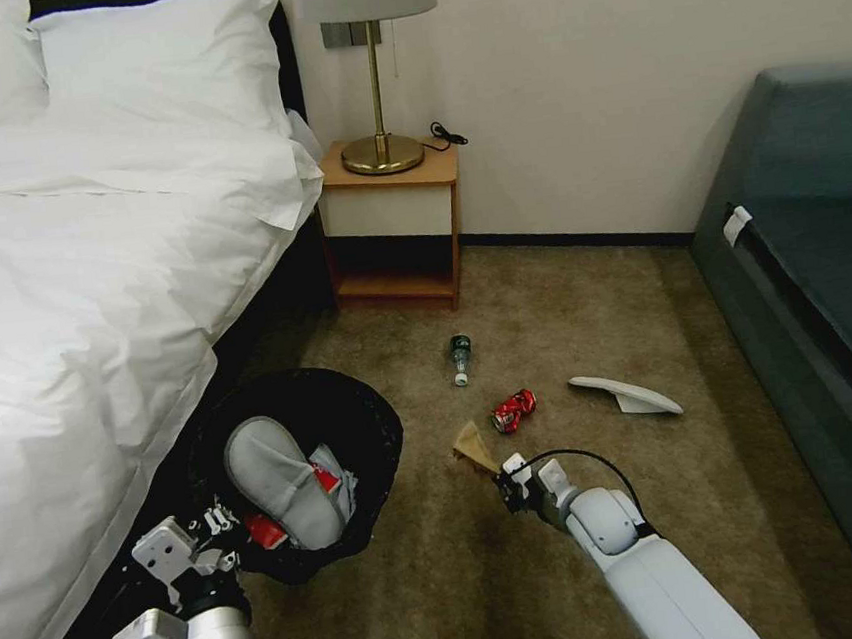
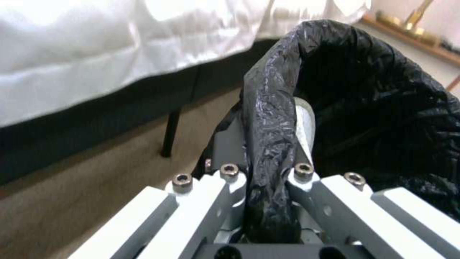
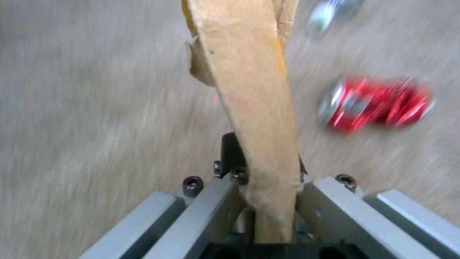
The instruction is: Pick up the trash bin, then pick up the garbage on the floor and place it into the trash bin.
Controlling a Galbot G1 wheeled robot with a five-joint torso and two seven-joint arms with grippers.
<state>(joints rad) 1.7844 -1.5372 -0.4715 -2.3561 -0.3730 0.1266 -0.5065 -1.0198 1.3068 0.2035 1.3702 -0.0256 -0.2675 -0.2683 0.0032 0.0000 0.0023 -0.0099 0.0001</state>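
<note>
The trash bin (image 1: pixel 357 437), lined with a crinkled black bag, hangs tilted beside the bed with a white slipper (image 1: pixel 276 480) and red scraps inside. My left gripper (image 1: pixel 227 524) is shut on its rim (image 2: pixel 271 144), the bag folded between the fingers. Right of the bin, my right gripper (image 1: pixel 507 480) is shut on a brown paper bag (image 1: pixel 475 445), which sticks up flat from the jaws (image 3: pixel 249 90) above the carpet. On the floor lie a crushed red can (image 1: pixel 513 411) (image 3: pixel 378 106), a small green bottle (image 1: pixel 461 356) and a second white slipper (image 1: pixel 626 394).
The bed (image 1: pixel 72 293) with white bedding fills the left side. A wooden nightstand (image 1: pixel 395 222) with a brass lamp (image 1: pixel 374 63) stands against the far wall. A dark green sofa (image 1: pixel 826 301) runs along the right. Brown carpet (image 1: pixel 453 598) lies open between them.
</note>
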